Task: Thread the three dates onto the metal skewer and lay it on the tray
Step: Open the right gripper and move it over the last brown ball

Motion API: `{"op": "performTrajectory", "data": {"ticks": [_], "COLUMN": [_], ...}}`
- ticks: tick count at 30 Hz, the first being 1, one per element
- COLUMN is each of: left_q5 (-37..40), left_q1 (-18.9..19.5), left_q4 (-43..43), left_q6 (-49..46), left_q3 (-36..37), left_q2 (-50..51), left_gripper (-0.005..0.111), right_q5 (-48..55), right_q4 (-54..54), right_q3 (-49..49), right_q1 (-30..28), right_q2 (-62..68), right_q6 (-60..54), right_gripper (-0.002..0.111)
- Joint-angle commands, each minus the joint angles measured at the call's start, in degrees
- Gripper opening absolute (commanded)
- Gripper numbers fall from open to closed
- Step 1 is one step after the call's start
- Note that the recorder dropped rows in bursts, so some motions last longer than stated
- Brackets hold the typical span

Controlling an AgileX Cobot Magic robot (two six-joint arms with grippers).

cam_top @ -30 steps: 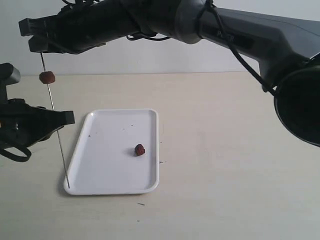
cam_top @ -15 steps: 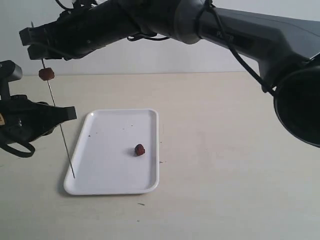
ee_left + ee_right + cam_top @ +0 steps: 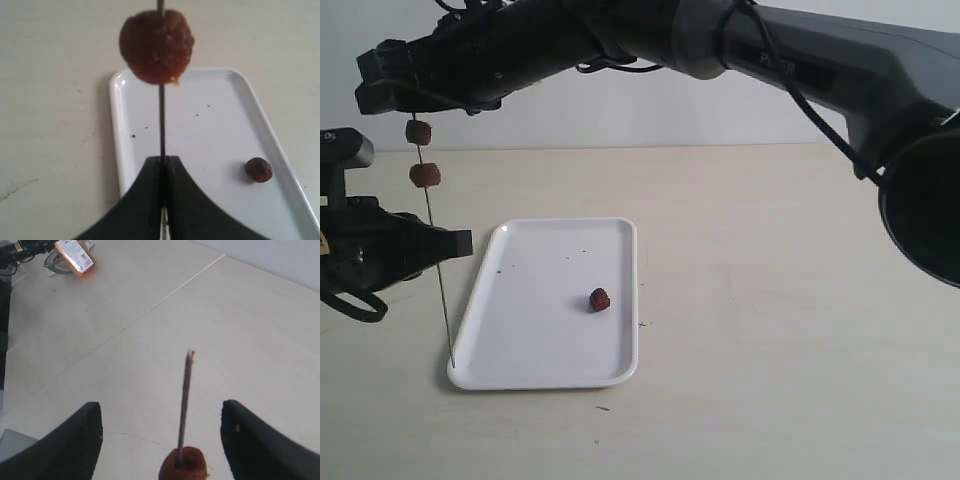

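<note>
The metal skewer [image 3: 428,205] is held nearly upright, its lower end by the near left corner of the tray [image 3: 545,340], with two dates [image 3: 425,176] threaded high on it. The third date [image 3: 600,299] lies loose on the tray, well below and right of the right gripper [image 3: 161,410], whose fingers are spread wide and empty around the skewer's tip. The left gripper [image 3: 162,162] is clamped on the shaft, so the free right arm is judged the one to fetch it.

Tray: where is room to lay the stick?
Bare: the strip of tray between its left rim and the loose date, and the table right of the tray. Crowded: beside the tray's left rim, where the left hand holds the skewer.
</note>
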State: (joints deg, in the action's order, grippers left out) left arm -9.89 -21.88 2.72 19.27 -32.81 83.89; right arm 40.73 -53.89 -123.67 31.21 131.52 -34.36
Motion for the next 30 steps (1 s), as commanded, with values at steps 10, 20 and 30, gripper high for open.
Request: {"op": "performTrajectory", "data": {"ticks": [10, 20, 30], "left_q5": [9.5, 28.8, 34.4], "left_q1": [0.1, 0.1, 0.0], "left_q4": [0.0, 0.2, -0.5], "left_q6": [-6.0, -15.2, -15.2], "left_q3": [-0.5, -0.5, -0.5], "left_q2": [-1.0, -7.2, -6.2], "left_gripper": [0.0, 0.0, 0.0], "right_q5": [9.6, 27.2, 21.5], "right_q4": [44.1, 51.2, 51.3], "right_q3": [-0.1, 4.0, 15.3], "right_q1": [0.0, 0.0, 0.1], "right_q2": [-9.3, -6.7, -4.5], "right_q6": [31.2, 32.0, 32.0], "right_gripper": [0.064, 0.063, 0.063]}}
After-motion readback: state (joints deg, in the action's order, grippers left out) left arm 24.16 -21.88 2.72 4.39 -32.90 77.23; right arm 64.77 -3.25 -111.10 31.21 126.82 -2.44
